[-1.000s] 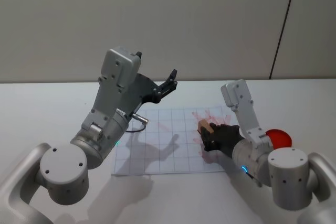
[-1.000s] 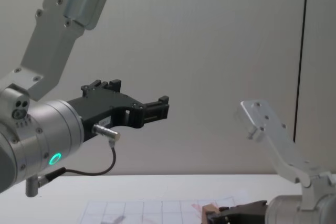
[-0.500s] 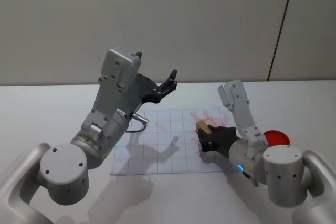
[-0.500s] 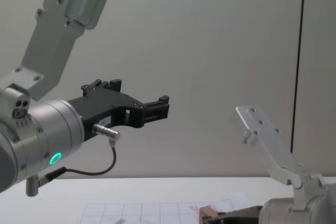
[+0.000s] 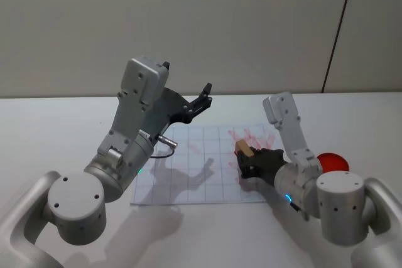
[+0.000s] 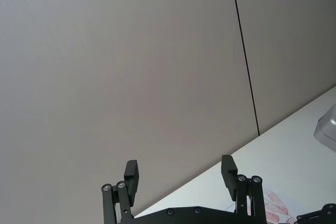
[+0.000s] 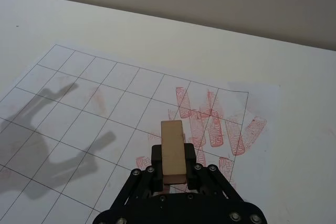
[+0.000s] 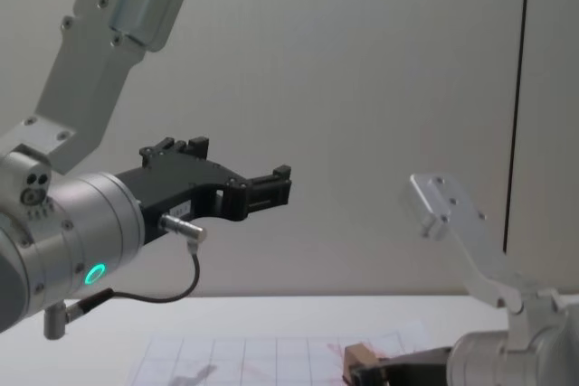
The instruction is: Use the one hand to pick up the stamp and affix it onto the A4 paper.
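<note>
Clamping the stamp [image 7: 173,148] between its two black fingers, the right gripper [image 7: 172,167] sits low over the near right part of the paper [image 5: 188,167]. The fingers press the block's two sides and its pale wooden top faces up. From the chest view the stamp is down at the level of the paper, though I cannot tell whether its underside touches the sheet. It sits toward the left side of the red marks [image 7: 210,124], which cluster on the paper's right side and spread toward its far right corner.

A red disc [image 5: 331,162] lies on the counter [image 5: 50,130] just off the paper's right edge, partly hidden by the right arm.

A dark shadow [image 7: 58,129] of an arm falls across the grid on the paper's left half.

The left gripper [image 6: 179,174] is held well above the paper's far left part, touching nothing, with its fingers spread wide apart and a cable looping beneath its wrist.

Beyond the paper's far edge the counter runs on to a plain grey wall [image 5: 251,23].
</note>
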{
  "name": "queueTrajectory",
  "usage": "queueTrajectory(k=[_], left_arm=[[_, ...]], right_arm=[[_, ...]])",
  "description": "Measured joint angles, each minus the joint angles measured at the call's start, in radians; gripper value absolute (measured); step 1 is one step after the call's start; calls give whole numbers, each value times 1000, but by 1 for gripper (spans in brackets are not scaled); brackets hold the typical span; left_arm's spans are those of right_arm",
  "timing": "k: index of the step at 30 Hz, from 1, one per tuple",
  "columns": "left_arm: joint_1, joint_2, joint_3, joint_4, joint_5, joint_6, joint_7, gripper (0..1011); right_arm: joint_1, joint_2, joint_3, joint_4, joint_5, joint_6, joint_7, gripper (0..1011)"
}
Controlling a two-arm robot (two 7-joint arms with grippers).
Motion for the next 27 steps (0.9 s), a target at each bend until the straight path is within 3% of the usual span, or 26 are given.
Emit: queueTrajectory(k=[14,27], left_arm=[[0,0,0,0,0,0,0,1001],[0,0,0,0,0,0,0,1001]], right_arm=[[-28,14,22,-166,30,22,-77,223],[-67,44,60,-241,51,80,-171,224]])
